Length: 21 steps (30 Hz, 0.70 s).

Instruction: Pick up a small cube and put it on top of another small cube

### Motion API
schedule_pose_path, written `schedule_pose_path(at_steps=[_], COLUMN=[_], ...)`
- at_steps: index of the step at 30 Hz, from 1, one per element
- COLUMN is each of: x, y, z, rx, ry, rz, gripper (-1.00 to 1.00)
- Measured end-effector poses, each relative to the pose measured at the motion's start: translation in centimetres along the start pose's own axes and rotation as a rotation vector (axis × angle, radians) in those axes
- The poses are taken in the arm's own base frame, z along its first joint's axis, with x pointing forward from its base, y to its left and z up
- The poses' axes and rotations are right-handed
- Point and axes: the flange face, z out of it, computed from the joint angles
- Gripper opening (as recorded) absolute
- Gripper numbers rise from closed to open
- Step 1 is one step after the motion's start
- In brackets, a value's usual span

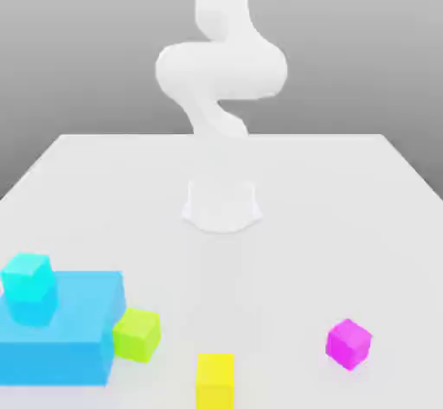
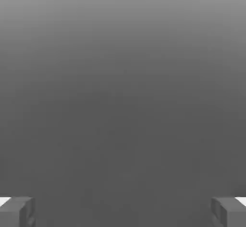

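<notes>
The small magenta cube point(image 1: 349, 343) rests on the white table point(image 1: 346, 208) near its front edge, at the exterior view's right, with nothing touching it. My white arm point(image 1: 221, 70) rises from its base point(image 1: 221, 207) at the middle of the table, well behind the cube. In the hand view my gripper point(image 2: 123, 212) is open. Its two grey fingertips point(image 2: 17, 211) stand far apart with nothing between them, and plain grey background lies beyond.
A yellow cube point(image 1: 215, 381) lies at the front centre and a lime-green cube point(image 1: 137, 334) sits beside a large blue block point(image 1: 73, 334) at the front left. A small cyan cube point(image 1: 28, 279) stands on that block.
</notes>
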Motion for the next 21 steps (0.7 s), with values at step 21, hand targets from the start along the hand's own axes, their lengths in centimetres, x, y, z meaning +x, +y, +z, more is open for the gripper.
schedule_pose_path(at_steps=[21], x=[-27.8], y=[4.4], z=[34.4], rx=[-0.275], ry=[-0.564], rz=[-0.517], gripper=[0.00])
